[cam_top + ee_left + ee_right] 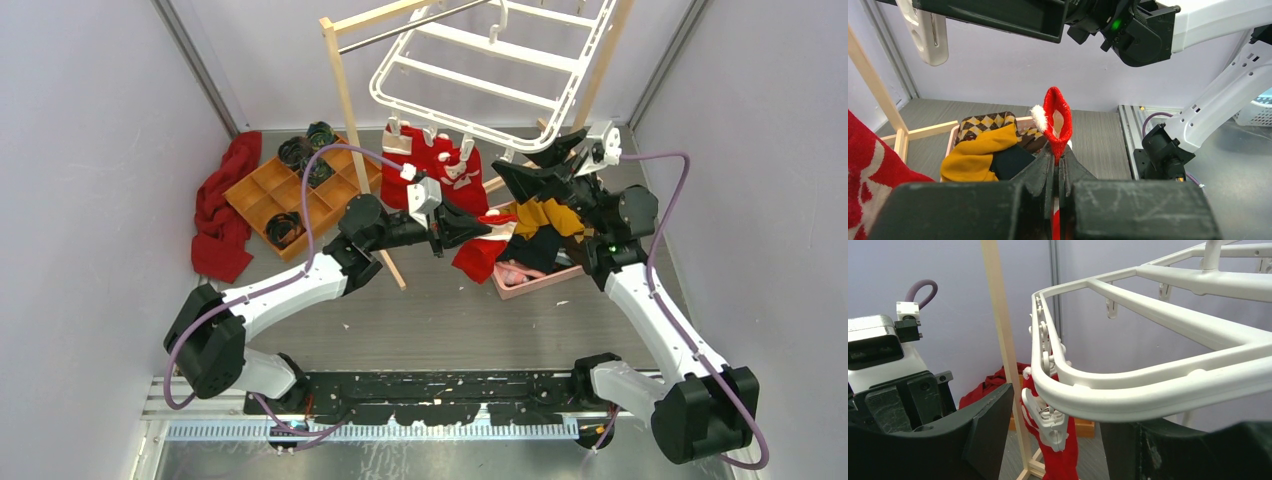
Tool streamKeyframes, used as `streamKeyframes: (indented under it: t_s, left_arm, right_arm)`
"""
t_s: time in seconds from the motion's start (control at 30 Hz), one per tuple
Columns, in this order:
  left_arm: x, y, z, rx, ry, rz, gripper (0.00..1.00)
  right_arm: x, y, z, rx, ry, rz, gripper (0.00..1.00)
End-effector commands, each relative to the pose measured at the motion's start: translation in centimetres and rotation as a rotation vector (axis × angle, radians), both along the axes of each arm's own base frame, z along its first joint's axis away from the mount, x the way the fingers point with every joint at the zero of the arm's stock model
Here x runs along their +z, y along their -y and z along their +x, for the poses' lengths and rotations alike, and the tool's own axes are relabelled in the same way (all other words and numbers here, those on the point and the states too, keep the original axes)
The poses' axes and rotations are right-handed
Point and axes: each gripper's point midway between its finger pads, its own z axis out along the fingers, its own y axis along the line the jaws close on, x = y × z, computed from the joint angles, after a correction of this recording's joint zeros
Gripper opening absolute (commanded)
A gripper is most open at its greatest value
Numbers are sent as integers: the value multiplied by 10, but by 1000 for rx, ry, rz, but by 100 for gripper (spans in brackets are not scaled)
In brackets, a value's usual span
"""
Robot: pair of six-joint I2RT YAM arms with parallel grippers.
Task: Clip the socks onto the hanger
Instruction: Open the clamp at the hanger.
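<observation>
At the far left of the desk (450,310) lay a dark red cloth (225,205) beside a wooden tray (262,190) holding dark rolled items. Neither belonged to my job.

Moving right, my left hand (1057,161) was pinched tight on one red sock (1057,117). It gripped low on the cuff, so the open mouth stood upright above the fingertips, which I judged was the edge to offer to a clip.

Behind it, past the wooden rack (343,100), two or three socks (435,160) hung clipped along the near rim of the hanger (490,70). The frame tilted down toward me, which put its free clips within reach.

Further right sat a pink basket (530,285) heaped with mustard and checkered garments (545,215).

Above that, my right hand (543,163) was spread wide, with the hanger's rounded corner crossing between its jaws. I could not tell whether they touched the plastic. One dangling clip (1045,420) hung just ahead of it. I read the pose as readying to steady the frame or press a clip open while the left brought the cuff in.
</observation>
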Motion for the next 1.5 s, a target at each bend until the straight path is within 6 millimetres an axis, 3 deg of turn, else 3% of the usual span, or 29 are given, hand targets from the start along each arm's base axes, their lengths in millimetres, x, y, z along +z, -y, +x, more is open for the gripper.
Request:
streamKeyframes:
  t_s: [0.0,0.33,0.67,0.9,1.2,1.47]
  left_arm:
    - [30,-1,3,17,68,-66,0]
    - [30,-2,4,26,69,-61,0]
    - [34,-3,6,35,75,-65,0]
    - [42,-8,27,116,68,-52,0]
    - [45,-9,45,155,0,-30,0]
    - [52,-6,46,142,-8,-45,0]
  right_arm:
    - [31,2,-5,-9,93,44,66]
    - [33,1,-1,-4,93,54,53]
    - [38,0,-9,17,109,55,26]
    - [46,-2,-22,71,77,83,9]
    - [48,-6,-33,130,24,108,4]
    - [45,-7,-35,147,13,103,4]
